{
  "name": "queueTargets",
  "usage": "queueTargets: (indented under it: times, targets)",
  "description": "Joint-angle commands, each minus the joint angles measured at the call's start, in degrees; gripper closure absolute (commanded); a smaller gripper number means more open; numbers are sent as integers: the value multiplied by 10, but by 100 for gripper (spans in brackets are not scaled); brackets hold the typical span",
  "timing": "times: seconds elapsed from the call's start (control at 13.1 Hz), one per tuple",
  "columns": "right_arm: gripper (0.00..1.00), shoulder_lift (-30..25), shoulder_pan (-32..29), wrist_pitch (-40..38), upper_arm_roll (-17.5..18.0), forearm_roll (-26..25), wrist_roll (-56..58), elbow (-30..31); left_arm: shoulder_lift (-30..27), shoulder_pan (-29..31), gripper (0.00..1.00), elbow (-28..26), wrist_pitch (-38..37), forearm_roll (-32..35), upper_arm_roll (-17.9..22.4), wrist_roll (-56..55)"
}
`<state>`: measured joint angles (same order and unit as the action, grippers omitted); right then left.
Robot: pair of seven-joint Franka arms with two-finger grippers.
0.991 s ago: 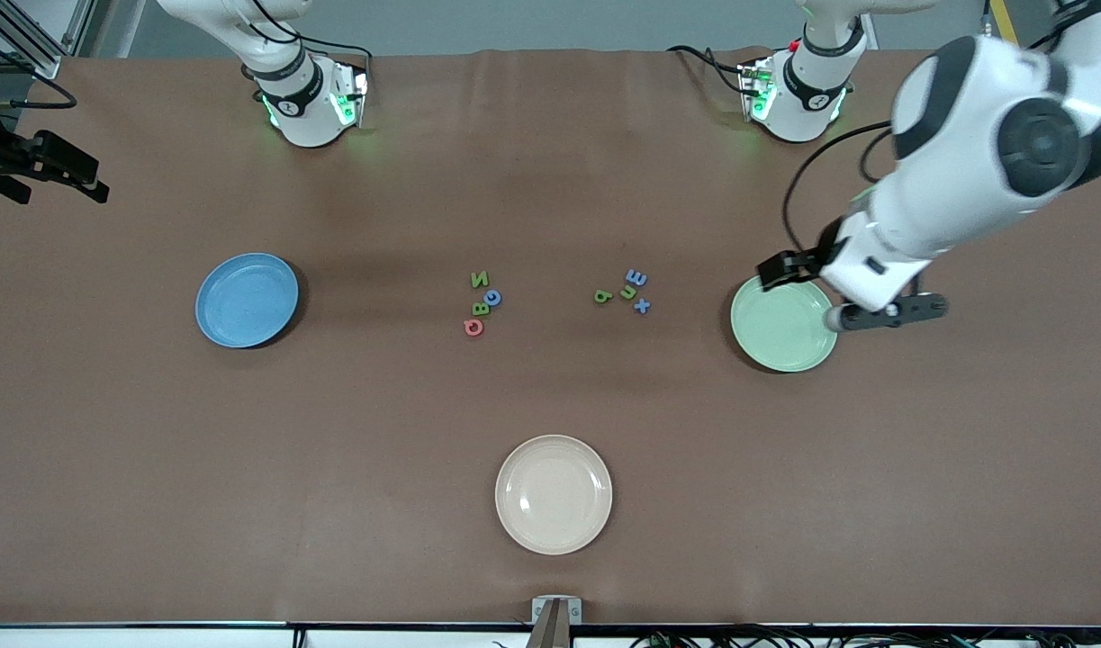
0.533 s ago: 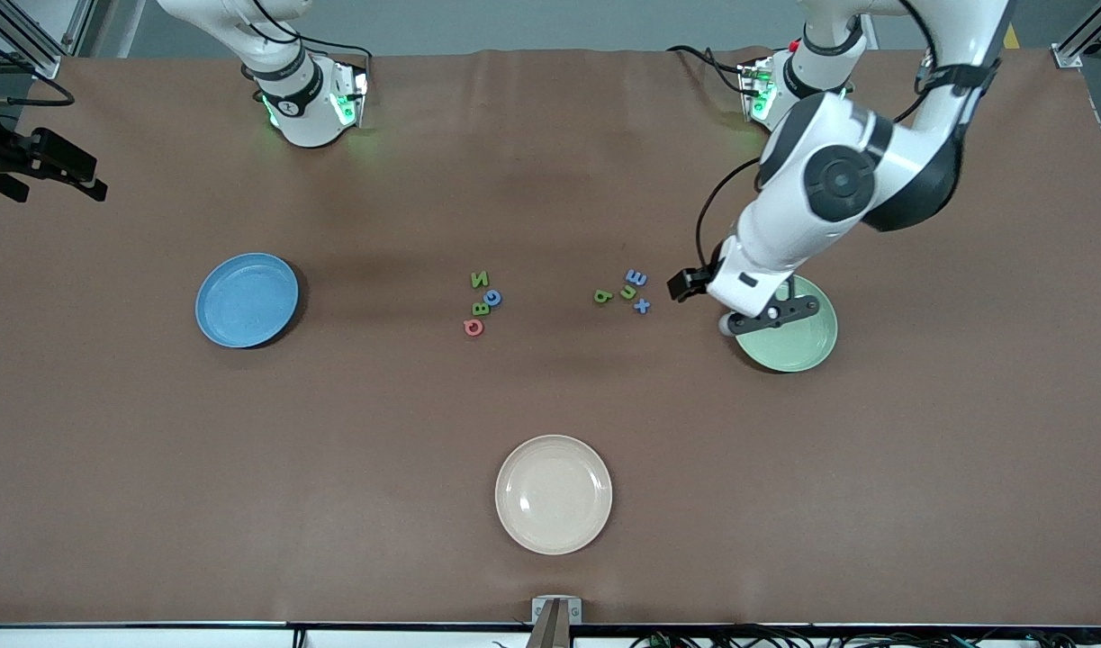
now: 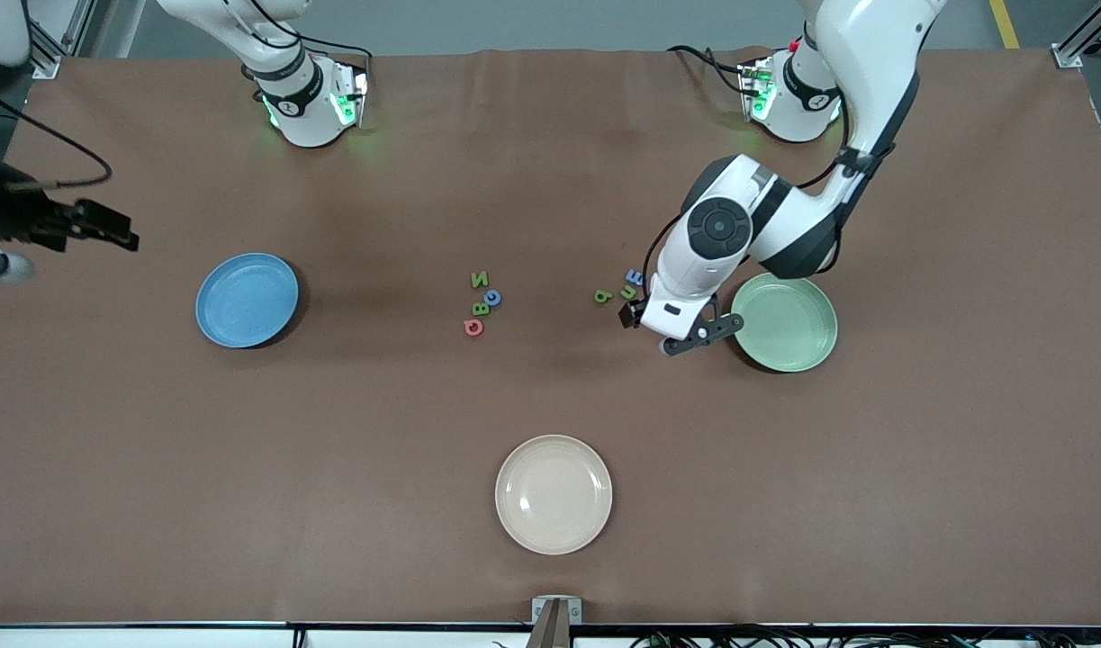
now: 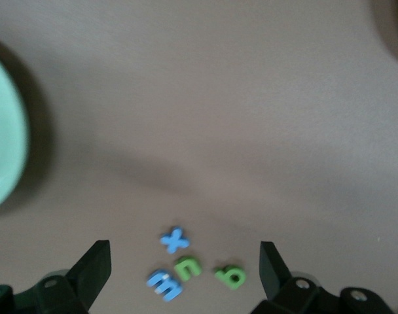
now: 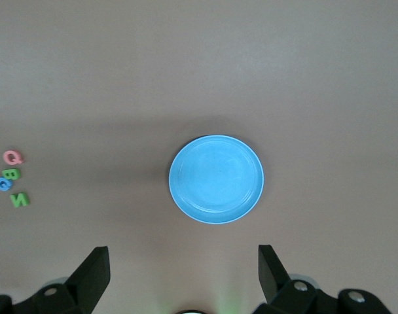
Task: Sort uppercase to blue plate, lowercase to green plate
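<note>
We find the left gripper (image 3: 691,337) hanging over bare table between the lowercase letters (image 3: 624,288) and the green plate (image 3: 798,346), its fingers (image 4: 94,268) spread apart and holding nothing. In the left wrist view the blue x (image 4: 175,240), the blue e-like letter (image 4: 164,284), the green n-shaped letter (image 4: 188,267) and the green tailed letter (image 4: 230,276) lie close together on the table, none on a plate. The green plate sits toward the left arm's end of the table and carries no letters.

The right gripper (image 3: 64,225) is up at the right arm's end of the table, over the table edge near the blue plate (image 3: 247,300); its fingers (image 5: 93,271) are likewise released and empty. The blue plate shows bare in the right wrist view.

The uppercase letters (image 3: 482,302) lie in a tight cluster near the table's middle: green N (image 3: 481,280), blue C-like letter (image 3: 493,297), green B (image 3: 481,309) and the red-pink Q-like letter (image 3: 473,328), the last nearest the front camera. A cream plate (image 3: 554,494) rests nearer the front camera than both clusters.
</note>
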<state>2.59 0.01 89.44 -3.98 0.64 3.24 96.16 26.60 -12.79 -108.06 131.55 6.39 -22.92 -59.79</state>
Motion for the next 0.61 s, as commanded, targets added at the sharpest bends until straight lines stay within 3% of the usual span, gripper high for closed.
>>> queueTargets:
  times: [0.0, 0.23, 0.38, 0.53]
  targets:
    - [0, 36, 10, -9, 1, -9, 3, -33, 16, -4, 0, -23, 63, 20, 0, -45]
    - [0, 57, 39, 33, 5, 15, -35, -4, 32, -10, 0, -41, 73, 63, 0, -69]
    - [0, 56, 56, 62, 5, 50, -81, 38, 35, -19, 0, -61, 104, 70, 0, -84]
    - [0, 46, 99, 110, 5, 53, -122, 96, 39, -23, 2, -79, 123, 73, 1, -110]
